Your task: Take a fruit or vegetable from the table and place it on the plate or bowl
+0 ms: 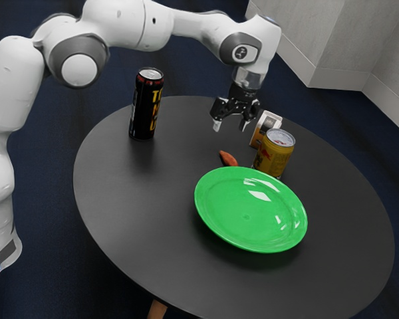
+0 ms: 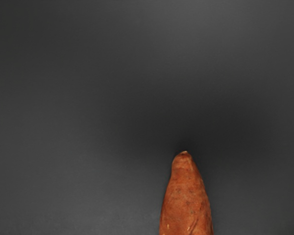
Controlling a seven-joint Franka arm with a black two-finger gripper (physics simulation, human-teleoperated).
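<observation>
I've got the plate (image 1: 251,209) mid-tabletop (image 1: 133,193), the sweet potato (image 1: 227,157) just behind its rim. A short can (image 1: 274,153) stands beside both, and a tall can (image 1: 146,104) well off at the exterior view's left.

Air below my gripper (image 1: 231,125) is open; a gold metal can (image 1: 274,153) and a white-and-orange box (image 1: 265,124) crowd just beside it.

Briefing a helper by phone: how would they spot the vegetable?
On the round black table, look just past the glossy green plate. The small, tapered orange-brown sweet potato lies there near the upright gold can, the only thing neither can, box nor dish.
</observation>
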